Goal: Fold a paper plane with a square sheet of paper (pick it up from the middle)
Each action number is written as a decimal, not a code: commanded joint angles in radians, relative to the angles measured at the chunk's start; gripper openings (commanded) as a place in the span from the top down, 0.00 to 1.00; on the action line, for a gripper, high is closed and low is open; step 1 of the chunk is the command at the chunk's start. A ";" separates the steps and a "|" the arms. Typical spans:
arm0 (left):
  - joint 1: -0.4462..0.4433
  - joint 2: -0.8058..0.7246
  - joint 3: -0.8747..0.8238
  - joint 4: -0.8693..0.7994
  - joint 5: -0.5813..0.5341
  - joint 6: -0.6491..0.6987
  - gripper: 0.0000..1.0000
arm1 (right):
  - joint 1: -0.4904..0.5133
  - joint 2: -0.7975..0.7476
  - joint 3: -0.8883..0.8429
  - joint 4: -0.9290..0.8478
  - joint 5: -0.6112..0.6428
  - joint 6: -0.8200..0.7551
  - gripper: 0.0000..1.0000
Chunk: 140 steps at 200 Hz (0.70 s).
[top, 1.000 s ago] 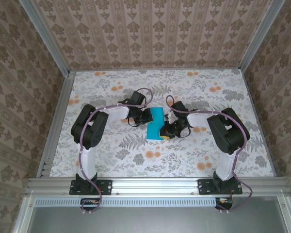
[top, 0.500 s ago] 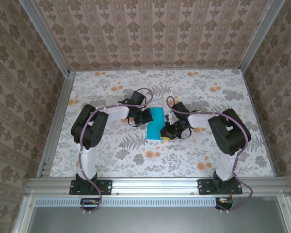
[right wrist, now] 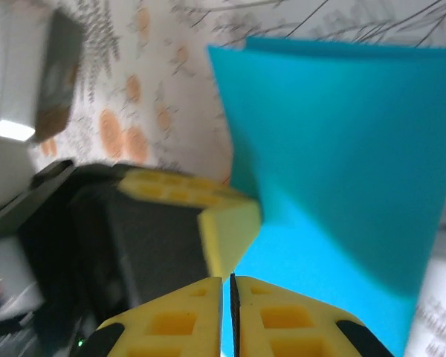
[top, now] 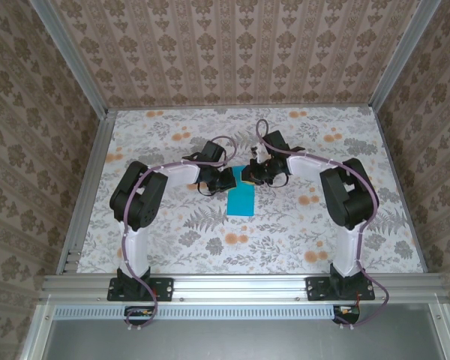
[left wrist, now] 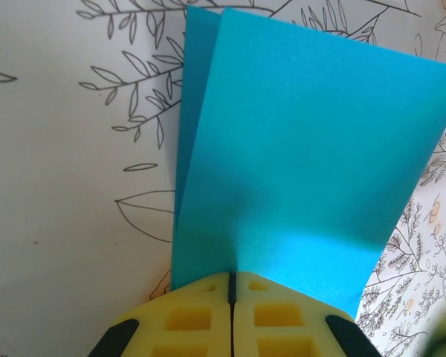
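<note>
The square sheet of paper [top: 241,201] is turquoise and lies folded in half on the floral tabletop [top: 172,135], at the centre between the arms. My left gripper [top: 231,178] is at its far left edge. In the left wrist view this gripper [left wrist: 233,277] is shut on the paper [left wrist: 305,163], whose two layers are slightly offset. My right gripper [top: 249,174] is at the paper's far end, close to the left one. Its tips [right wrist: 227,281] are shut, a blue sliver shows in the slit, and the paper [right wrist: 342,171] rises beyond. The left gripper's fingers [right wrist: 230,223] are just ahead.
Patterned walls and aluminium frame rails [top: 90,180] box in the table on three sides. The two arm bases [top: 139,285] stand on the near rail. The two wrists nearly touch over the paper's far end.
My right gripper has moved from the paper's near right corner up to its far end, beside the left gripper. The left arm and the paper have stayed where they were.
</note>
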 commanded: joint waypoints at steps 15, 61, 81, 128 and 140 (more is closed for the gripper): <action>-0.005 0.097 -0.038 -0.146 -0.082 0.044 0.93 | -0.018 0.089 0.059 -0.024 0.047 0.007 0.87; -0.005 0.101 -0.039 -0.162 -0.083 0.046 0.93 | -0.050 0.124 0.015 -0.041 0.141 0.020 0.87; -0.005 0.104 -0.037 -0.163 -0.081 0.048 0.93 | -0.053 0.121 0.017 -0.034 0.116 0.035 0.87; -0.005 0.106 -0.029 -0.176 -0.087 0.055 0.93 | -0.054 0.100 0.081 0.009 0.060 0.055 0.86; -0.006 0.106 -0.029 -0.179 -0.085 0.056 0.93 | -0.055 0.116 0.097 0.001 0.072 0.062 0.87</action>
